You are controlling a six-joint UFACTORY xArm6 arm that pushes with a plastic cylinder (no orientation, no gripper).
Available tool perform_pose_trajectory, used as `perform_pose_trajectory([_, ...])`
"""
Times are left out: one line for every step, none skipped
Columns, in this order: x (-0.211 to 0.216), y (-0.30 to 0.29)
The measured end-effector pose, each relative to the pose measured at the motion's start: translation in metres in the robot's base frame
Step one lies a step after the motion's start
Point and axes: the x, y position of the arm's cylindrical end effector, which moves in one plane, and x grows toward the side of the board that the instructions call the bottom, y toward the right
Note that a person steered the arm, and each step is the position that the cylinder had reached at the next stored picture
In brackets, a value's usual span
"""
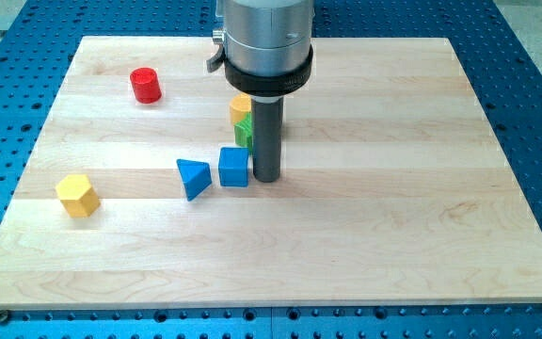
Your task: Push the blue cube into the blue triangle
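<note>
There is no pincer on this arm to open or close, only a dark rod, and my tip (266, 177) rests on the wooden tabletop (393, 226) just beside the blue cube (234, 167), on the cube's right, touching it or nearly so. The cube sits near the tabletop's middle, upright and square. The blue triangle (194, 177) lies just to its left, a narrow gap between them. Behind the rod a green block (243, 133) and a yellow block (241, 107) are partly hidden. A red cylinder (145, 85) stands toward the far left corner, a yellow hexagonal block (77, 195) near the left edge.
</note>
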Motion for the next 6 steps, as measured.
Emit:
perform_pose_trajectory([0.0, 0.005])
perform_pose_trajectory([0.0, 0.007])
perform_pose_trajectory([0.001, 0.004])
perform_pose_trajectory([0.006, -0.015])
perform_pose_trajectory([0.025, -0.034])
perform_pose_trajectory([0.044, -0.047])
